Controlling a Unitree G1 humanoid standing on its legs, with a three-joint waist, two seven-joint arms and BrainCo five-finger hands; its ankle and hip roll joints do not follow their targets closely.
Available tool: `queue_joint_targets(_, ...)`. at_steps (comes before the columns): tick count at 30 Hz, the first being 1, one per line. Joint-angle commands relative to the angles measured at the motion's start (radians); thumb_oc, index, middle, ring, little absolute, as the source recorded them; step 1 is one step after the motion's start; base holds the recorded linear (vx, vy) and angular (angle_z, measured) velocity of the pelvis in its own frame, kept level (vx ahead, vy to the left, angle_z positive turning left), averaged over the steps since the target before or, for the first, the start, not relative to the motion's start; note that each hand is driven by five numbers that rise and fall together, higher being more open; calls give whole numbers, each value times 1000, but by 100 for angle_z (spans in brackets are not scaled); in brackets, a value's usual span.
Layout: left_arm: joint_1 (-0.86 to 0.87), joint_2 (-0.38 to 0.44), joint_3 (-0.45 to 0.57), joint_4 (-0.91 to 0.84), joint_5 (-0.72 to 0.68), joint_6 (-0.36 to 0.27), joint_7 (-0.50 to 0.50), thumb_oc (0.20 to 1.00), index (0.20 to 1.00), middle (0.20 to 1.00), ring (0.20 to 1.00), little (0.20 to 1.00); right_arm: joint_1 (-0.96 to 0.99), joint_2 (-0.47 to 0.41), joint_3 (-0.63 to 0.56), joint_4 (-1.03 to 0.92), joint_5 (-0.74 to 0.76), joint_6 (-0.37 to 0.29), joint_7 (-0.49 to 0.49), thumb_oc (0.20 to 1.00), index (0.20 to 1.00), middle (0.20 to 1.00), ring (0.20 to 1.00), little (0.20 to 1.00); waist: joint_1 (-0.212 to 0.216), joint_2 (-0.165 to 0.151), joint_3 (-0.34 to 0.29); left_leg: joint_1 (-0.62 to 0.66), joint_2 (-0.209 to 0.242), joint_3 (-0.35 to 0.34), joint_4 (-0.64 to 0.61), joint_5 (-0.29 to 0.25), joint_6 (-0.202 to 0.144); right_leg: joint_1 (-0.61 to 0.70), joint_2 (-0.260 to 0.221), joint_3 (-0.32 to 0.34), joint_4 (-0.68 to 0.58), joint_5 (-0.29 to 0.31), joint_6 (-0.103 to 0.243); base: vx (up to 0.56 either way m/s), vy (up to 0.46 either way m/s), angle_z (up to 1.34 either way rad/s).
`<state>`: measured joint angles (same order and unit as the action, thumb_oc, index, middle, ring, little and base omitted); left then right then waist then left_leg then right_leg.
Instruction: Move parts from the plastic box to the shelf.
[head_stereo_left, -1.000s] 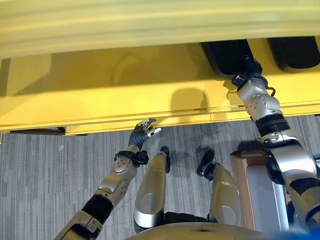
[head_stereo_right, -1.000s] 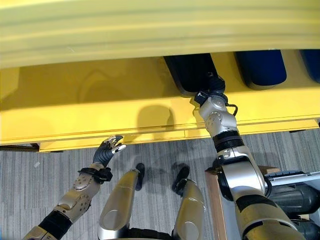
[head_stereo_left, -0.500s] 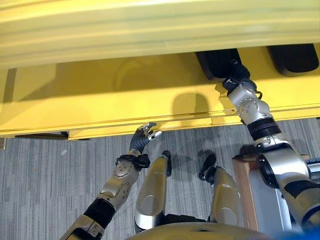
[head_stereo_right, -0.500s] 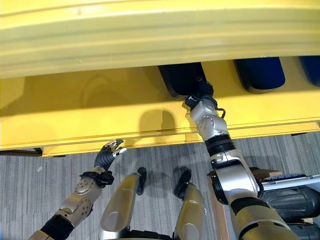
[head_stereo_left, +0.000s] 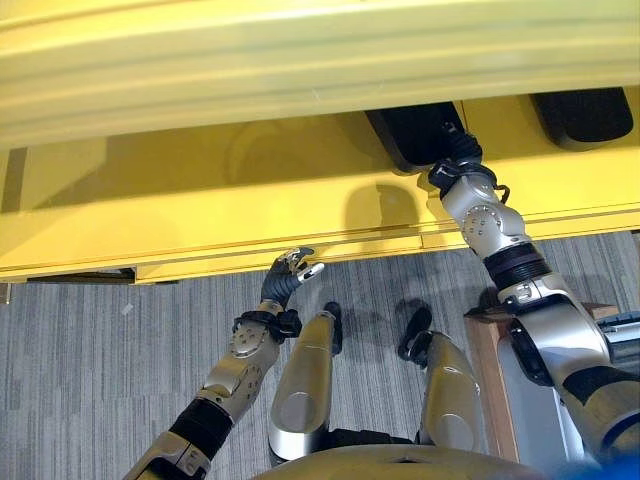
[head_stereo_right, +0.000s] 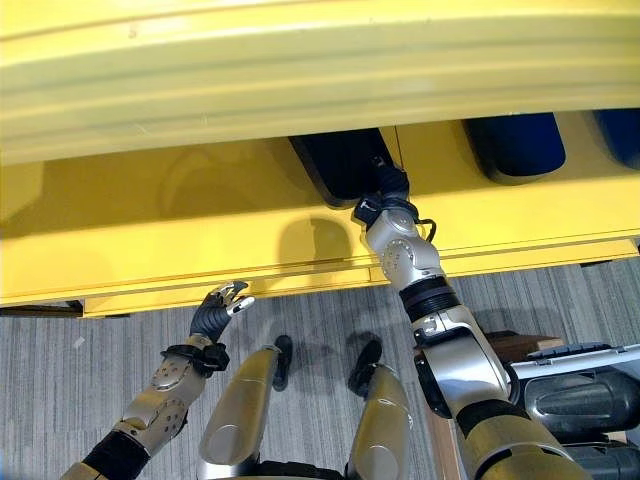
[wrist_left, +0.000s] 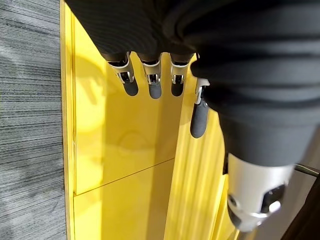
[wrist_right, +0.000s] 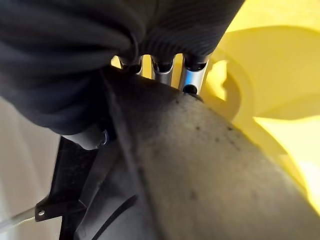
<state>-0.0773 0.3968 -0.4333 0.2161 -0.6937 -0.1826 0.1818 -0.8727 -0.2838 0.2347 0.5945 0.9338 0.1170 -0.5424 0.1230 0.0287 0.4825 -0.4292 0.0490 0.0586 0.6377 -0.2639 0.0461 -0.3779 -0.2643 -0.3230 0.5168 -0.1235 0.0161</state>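
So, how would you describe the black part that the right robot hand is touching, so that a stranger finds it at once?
Start at the long yellow shelf above the grey carpet. On its right half lie dark, rounded parts side by side. The one meant is the black part farthest left, the one with the right robot hand on its near edge; its neighbour lies apart, untouched.

Grey striped carpet floor (head_stereo_left: 80, 360) below; a wooden-edged stand (head_stereo_left: 482, 362) at the robot's right side.
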Motion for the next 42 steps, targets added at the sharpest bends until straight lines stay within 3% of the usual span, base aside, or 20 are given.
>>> queue_joint_targets(1,-5,-17,-42,-105,32,-56,15,1000,1000,1000,1000,1000,117,107,13,81,153,29,-12,200,200,200,200,200,57,45,38,49,43,144,-124,36,53,-9,5,4,164,-94,13,0,0,0)
queue_joint_targets(5,-3,-23,-47,-99,26,-61,17,1000,1000,1000,1000,1000,135,123,12,50,205,31,-43,200,200,200,200,200,52,48,38,54,41,146,-126,35,54,-8,5,7,162,-93,13,4,16,0)
queue_joint_targets(11,-12,-34,-54,-96,35,-69,33,1000,1000,1000,1000,1000,164,138,38,19,163,38,-61,200,200,200,200,200,46,51,38,56,34,146,-135,39,57,-8,3,11,158,-88,16,0,16,0)
queue_joint_targets(23,-23,-50,-65,-92,25,-81,60,1000,1000,1000,1000,1000,226,171,15,-21,209,-91,-128,200,200,200,200,200,26,51,38,58,31,155,-138,39,64,-14,8,24,154,-83,18,0,0,0)
queue_joint_targets(40,-32,-61,-64,-88,18,-81,77,1000,1000,1000,1000,1000,268,169,17,-58,154,-88,-126,200,200,200,200,200,9,52,38,58,27,164,-141,38,69,-18,7,32,148,-77,19,0,5,-2)
queue_joint_targets(41,-32,-59,-64,-91,17,-79,76,1000,1000,1000,1000,1000,267,170,19,-60,155,-87,-123,360,360,360,360,360,10,52,38,57,27,163,-140,38,69,-19,7,31,149,-77,19,0,0,0)
queue_joint_targets(42,-33,-60,-64,-90,17,-77,74,1000,1000,1000,1000,1000,268,171,21,-61,149,-90,-128,667,667,667,667,667,9,51,38,58,27,164,-140,38,69,-18,7,32,148,-77,19,0,0,0)
